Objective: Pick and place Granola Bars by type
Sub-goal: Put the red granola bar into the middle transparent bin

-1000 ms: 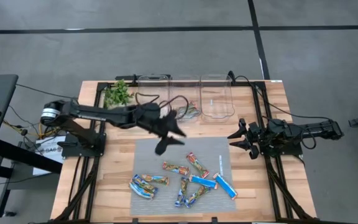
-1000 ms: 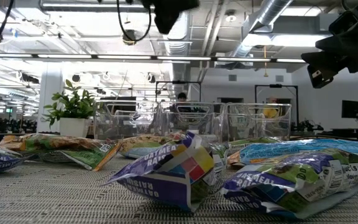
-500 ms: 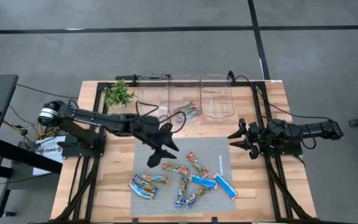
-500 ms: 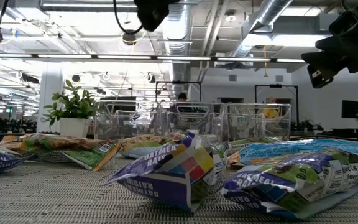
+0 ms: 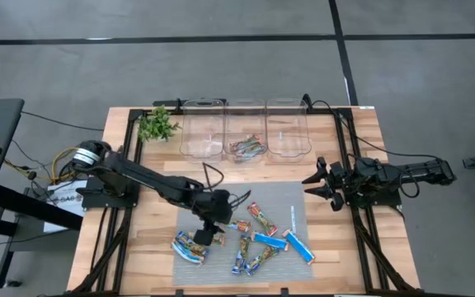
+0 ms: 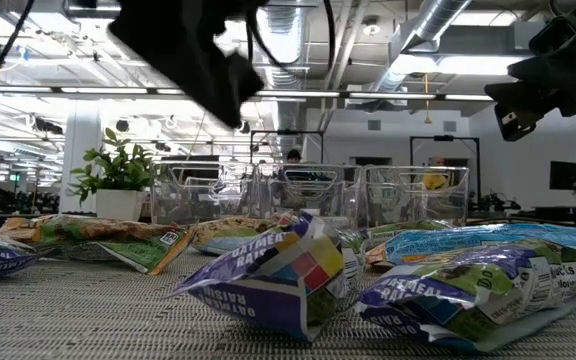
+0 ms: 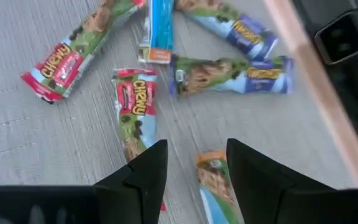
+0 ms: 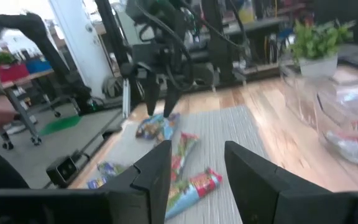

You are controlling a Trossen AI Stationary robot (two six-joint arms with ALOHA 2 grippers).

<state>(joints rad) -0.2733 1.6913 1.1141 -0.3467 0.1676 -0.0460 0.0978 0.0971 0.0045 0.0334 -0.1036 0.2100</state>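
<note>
Several wrapped granola bars lie flat on the grey mat: red-green ones, bright blue ones and blue-silver-yellow ones. A few more bars lie in the middle clear bin. My left gripper hangs open just above the pile's left part, pointing steeply down and holding nothing. One bar lies below the gap between its fingers. My right gripper waits open at the mat's right edge.
Three clear bins stand in a row at the far edge; the left bin and the right bin flank the middle one. A green plant sprig sits at the far left. Black frame rails run along both table sides.
My left gripper has come from near the bins toward the table's near edge and down, tipping to point more steeply downward, until it hangs just over the bars on the mat. The bars have stayed where they were.
</note>
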